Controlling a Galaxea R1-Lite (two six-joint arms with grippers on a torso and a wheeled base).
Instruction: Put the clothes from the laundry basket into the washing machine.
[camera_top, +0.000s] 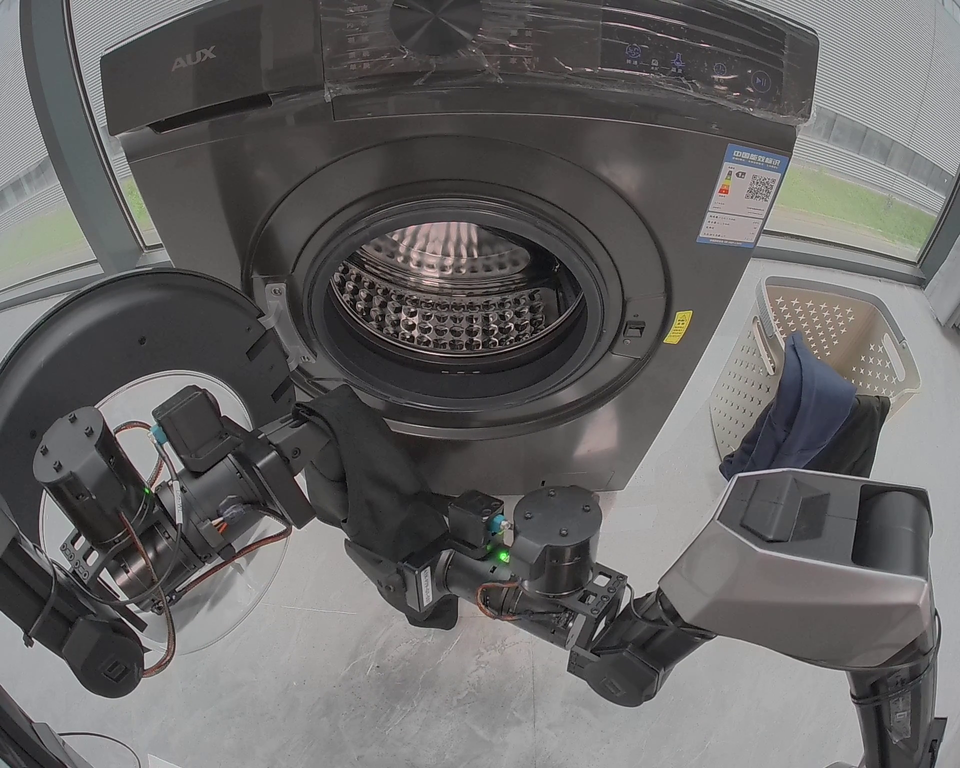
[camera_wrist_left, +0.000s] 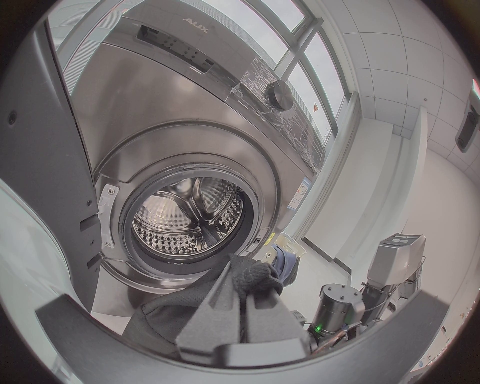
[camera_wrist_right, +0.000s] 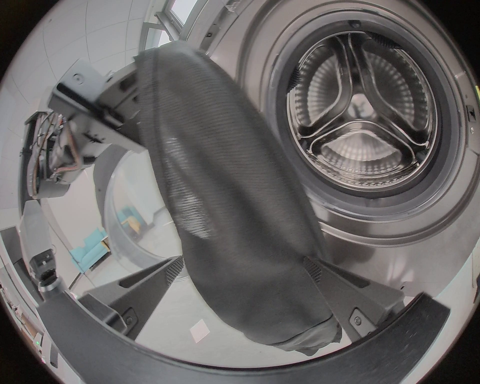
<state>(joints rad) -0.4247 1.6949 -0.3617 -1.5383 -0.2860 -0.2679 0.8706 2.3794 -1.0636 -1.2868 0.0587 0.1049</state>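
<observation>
Before the perforated steel drum (camera_top: 455, 300), left hand (camera_wrist_left: 243, 295) pinching limp black knit garment (camera_top: 370, 480), right hand (camera_wrist_right: 242, 262) spread wide.

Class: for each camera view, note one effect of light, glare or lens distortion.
Head view: the washing machine bulges from wide-lens distortion, and the plastic film on its panel glares. Left wrist view: daylight washes the window white; corners are black. Right wrist view: the drum gleams with reflections; the black garment looks dark.
</observation>
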